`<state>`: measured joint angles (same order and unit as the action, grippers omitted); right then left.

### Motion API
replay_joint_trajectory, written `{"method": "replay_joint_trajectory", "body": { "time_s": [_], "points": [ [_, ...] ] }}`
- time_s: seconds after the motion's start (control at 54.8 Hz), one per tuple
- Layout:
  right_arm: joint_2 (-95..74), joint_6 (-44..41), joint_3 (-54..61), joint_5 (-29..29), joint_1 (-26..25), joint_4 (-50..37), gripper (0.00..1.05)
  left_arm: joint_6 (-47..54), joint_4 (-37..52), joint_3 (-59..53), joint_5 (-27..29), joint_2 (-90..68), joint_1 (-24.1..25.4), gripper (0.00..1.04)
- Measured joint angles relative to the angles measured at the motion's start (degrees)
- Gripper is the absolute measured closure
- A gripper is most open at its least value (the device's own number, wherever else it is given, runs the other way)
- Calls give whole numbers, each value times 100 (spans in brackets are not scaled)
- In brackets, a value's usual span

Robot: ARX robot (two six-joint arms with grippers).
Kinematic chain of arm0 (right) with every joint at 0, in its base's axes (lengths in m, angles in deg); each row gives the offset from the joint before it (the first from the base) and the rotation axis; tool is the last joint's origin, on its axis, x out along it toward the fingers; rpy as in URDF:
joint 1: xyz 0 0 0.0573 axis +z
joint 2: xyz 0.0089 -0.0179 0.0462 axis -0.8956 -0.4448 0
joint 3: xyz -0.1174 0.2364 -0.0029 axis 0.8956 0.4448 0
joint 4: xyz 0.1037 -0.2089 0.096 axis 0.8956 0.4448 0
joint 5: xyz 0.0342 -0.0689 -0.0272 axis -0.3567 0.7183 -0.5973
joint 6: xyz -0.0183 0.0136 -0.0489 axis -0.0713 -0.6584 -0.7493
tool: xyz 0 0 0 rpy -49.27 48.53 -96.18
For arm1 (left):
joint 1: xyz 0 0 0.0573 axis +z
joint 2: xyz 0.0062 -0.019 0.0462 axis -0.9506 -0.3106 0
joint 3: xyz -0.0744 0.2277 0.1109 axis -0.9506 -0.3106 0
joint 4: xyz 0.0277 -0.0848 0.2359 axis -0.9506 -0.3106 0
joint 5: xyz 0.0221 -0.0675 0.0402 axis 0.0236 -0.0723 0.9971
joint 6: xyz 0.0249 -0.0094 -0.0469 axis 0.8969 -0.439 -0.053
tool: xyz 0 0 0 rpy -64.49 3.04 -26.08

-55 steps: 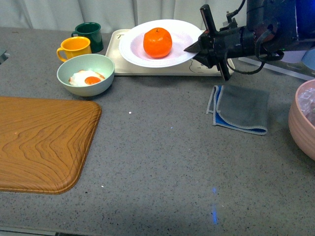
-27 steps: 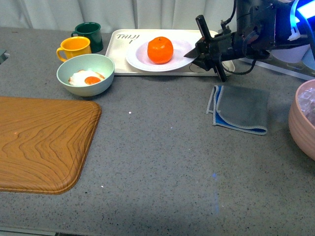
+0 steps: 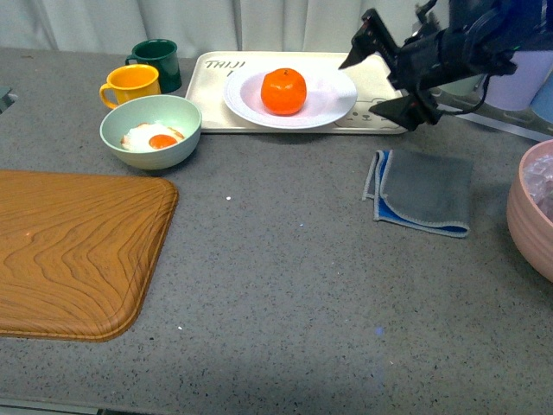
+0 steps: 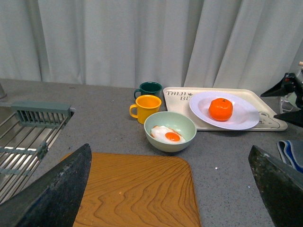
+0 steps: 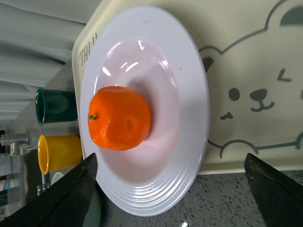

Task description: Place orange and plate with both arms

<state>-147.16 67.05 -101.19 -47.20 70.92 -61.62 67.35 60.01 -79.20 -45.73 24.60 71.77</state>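
Note:
The orange (image 3: 283,91) sits in the white ridged plate (image 3: 333,98), which rests on the cream bear tray (image 3: 373,111) at the back of the counter. My right gripper (image 3: 386,76) is open and empty just right of the plate, its jaws spread wide and clear of the rim. In the right wrist view the orange (image 5: 120,117) lies in the plate (image 5: 187,123), with the fingertips (image 5: 71,194) at either side. The left gripper (image 4: 173,189) is open and empty, hovering short of the wooden board (image 4: 137,189); the orange (image 4: 220,109) and plate (image 4: 246,116) show far off.
A pale green bowl (image 3: 151,130) with a fried egg, a yellow mug (image 3: 131,84) and a green mug (image 3: 158,60) stand left of the tray. A folded grey cloth (image 3: 423,192) lies right of centre. A pink bowl (image 3: 531,216) is at the right edge. A wooden board (image 3: 73,251) lies front left.
The plate with the orange has come down flat onto the bear tray. My right gripper has let go of its rim, opened wide and drawn back to the right.

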Motion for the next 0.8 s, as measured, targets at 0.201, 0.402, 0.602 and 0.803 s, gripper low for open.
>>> {"method": "replay_joint_trajectory", "body": {
  "time_s": [0.201,0.402,0.602,0.803],
  "points": [
    [1456,-2485,2736,2876,48,-3532,30,0,0,0,-4,2,0,7],
    [3069,-4148,5939,3222,-133,-6765,73,0,-2,0,0,0,0,7],
    [4063,-4312,7447,3099,-293,-7097,104,0,-2,0,0,0,0,7],
    [5058,-4319,8568,2973,-385,-7197,104,0,-2,0,0,0,0,7]
  ]
}}
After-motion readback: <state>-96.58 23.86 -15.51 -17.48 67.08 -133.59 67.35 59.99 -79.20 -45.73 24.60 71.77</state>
